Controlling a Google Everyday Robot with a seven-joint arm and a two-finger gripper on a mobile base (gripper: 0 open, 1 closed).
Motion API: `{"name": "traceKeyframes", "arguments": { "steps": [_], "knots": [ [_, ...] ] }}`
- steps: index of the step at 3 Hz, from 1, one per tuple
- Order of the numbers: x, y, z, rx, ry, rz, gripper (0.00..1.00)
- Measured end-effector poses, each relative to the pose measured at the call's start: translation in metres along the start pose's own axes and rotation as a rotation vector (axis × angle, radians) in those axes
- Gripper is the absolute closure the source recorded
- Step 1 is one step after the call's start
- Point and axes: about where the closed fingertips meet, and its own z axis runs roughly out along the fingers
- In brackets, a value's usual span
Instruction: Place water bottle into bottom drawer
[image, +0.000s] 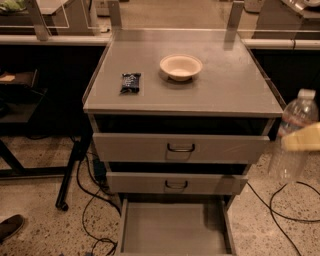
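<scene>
While the water bottle (298, 114) hung upright in the air off the right front corner of the cabinet (182, 95), level with the 2 upper drawers (180, 148), the carry looked about half done. The bottom drawer (175, 231) stood pulled open below, its grey floor bare. The gripper (300, 139) reached in from the right edge, 1 pale finger clamped across the bottle's middle, its partner hidden behind and the arm out of sight. The next move, I judged, called for sinking straight down past those 2 drawer fronts before releasing on the floor beside the cabinet.
</scene>
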Motion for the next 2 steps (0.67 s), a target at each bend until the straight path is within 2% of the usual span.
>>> {"name": "traceKeyframes", "arguments": {
  "steps": [1,2],
  "knots": [
    [0.055,0.0148,0.0213,-0.042,0.128,-0.005,1.0],
    [0.0586,0.0158,0.0235,-0.045,0.136,-0.002,1.0]
  ]
}}
